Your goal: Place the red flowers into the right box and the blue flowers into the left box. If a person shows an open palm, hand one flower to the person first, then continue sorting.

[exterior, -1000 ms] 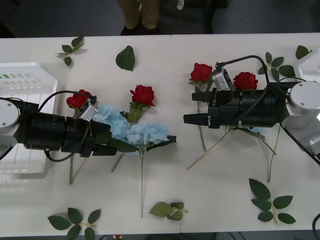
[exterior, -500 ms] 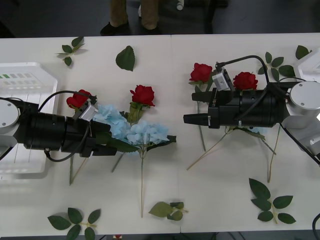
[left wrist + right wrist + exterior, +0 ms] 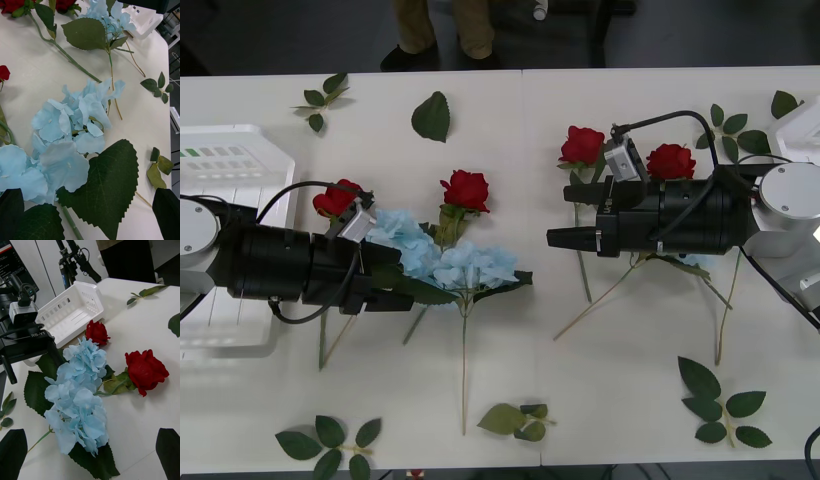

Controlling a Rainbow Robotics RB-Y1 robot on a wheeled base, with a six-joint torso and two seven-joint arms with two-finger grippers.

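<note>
1. Spanning the front view, the white table [image 3: 510, 110] carries all the flowers and loose leaf sprigs [image 3: 725, 400].
2. Lying over the table's left part, the left arm points toward the middle, and the left gripper [image 3: 395, 290] hovers above the edge of the blue flowers [image 3: 450, 262]; its wrist view shows black fingers [image 3: 167, 210] spread apart at the two corners, with pale petals and a big green leaf between them, nothing pinched.
3. Reaching in from the right, the right arm hangs over rose stems, and the right gripper [image 3: 560, 238] points toward the table's centre; its fingers [image 3: 168, 450] stand apart, holding nothing.
4. Resting at the table's left edge behind the left arm, the left box [image 3: 240, 150] is white; the right box [image 3: 805, 125] peeks in at the far right edge.
5. Lying on the table are four red flowers [image 3: 467, 189]: one just beside the blue cluster, one near the left arm's wrist camera, and two close to the right arm.
6. Standing beyond the far table edge, the person [image 3: 445, 25] appears as tan trouser legs and dark shoes.
</note>
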